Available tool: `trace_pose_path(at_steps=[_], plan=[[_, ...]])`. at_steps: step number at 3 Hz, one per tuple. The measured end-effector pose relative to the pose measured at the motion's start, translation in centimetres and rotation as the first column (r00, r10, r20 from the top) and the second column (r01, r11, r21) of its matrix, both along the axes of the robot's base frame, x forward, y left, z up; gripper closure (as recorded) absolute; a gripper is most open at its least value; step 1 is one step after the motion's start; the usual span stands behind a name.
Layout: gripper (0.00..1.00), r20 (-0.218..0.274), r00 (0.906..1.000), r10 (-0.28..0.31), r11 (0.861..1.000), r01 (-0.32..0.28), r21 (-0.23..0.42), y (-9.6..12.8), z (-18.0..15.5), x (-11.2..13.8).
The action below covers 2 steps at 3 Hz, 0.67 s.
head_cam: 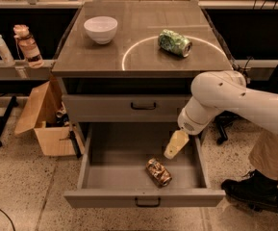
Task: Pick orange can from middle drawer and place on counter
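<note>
Camera view has the gripper (pixel 170 153) hanging over the open middle drawer (pixel 112 173), just right of and beyond the orange can (pixel 158 172) lying near the front panel, grip width impossible to tell.

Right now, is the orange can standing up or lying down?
Lying down: the orange can rests on its side in the open middle drawer. The claw hangs just above it.

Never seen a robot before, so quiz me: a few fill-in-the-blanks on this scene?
The middle drawer stands ____. The orange can lies in it on its ____. The hand hangs over the drawer and holds ____. On the counter, the green can lies inside a white ____.
Missing: open; side; nothing; circle.
</note>
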State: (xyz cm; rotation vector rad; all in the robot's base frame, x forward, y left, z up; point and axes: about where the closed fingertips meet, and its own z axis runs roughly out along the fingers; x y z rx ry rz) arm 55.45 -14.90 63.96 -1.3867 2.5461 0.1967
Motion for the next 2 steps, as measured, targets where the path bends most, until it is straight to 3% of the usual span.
trace_pose_path(at_steps=[2], plan=[[0.0,-0.003,0.9935,-0.114,0.993,0.113,-0.045,-0.7,-3.0,2.7]])
